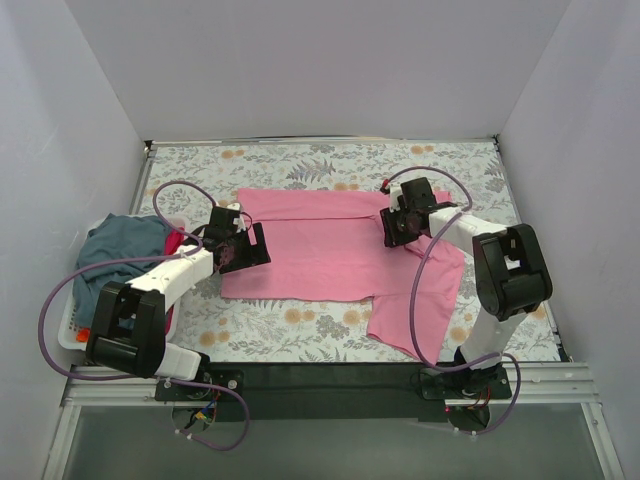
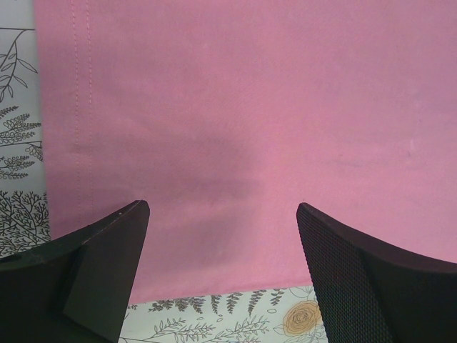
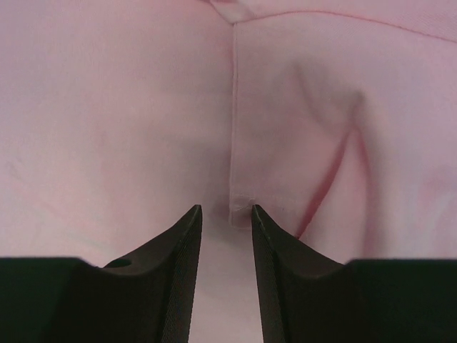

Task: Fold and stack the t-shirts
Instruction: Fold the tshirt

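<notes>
Pink shirt [image 1: 330, 250] lies flat mid-table, sleeve [image 1: 415, 300] trailing twd 5 o'clock. L gripper [image 1: 245, 245] over its 9 o'clock edge, jaws spread wide, nothing held. R gripper [image 1: 395, 228] at 3 o'clock by sleeve seam [image 3: 233, 107], jaws nearly together; can't tell if cloth's nipped. Best bet: L stays still while R alone nips and adjusts the folded sleeve.

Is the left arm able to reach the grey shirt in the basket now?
Probably yes. The grey shirt lies uncovered on top in the basket, right beside the left arm, whose hand is open above the pink shirt, holding nothing.
</notes>
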You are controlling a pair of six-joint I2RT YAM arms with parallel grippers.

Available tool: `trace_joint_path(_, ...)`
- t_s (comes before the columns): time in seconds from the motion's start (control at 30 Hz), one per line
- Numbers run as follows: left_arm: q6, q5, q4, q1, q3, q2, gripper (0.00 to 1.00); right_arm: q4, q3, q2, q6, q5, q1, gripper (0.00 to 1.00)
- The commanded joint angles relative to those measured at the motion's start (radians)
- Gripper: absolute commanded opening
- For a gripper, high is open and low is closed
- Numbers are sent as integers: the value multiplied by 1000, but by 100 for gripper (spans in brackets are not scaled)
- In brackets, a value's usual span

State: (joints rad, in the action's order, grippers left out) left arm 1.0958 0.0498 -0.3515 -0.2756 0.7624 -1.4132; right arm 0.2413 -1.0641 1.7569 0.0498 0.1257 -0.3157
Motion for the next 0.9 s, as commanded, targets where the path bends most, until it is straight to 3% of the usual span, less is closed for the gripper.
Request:
trace_joint_path(0.0, -14, 1, -4, -4, 28, 10, 78, -4, -59, 22, 36, -29, -8, 35)
trace_joint_path(0.23, -16, 2, -4, -4, 29, 7, 78, 0, -80, 62, 44, -69, -23, 26)
trace_joint_path(0.37, -14, 2, -4, -4, 29, 8, 78, 6, -74, 72, 53, -100, -34, 15)
trace_joint_path(0.53, -14, 5, -6, -4, 29, 7, 78, 10, -68, 72, 56, -110, -48, 16)
trace_joint_path(0.63, -14, 4, -4, -4, 29, 8, 78, 22, -76, 62, 58, -121, -56, 2)
trace_joint_path(0.87, -16, 5, -6, -4, 29, 10, 78, 99, -148, -3, 9, -118, -63, 1)
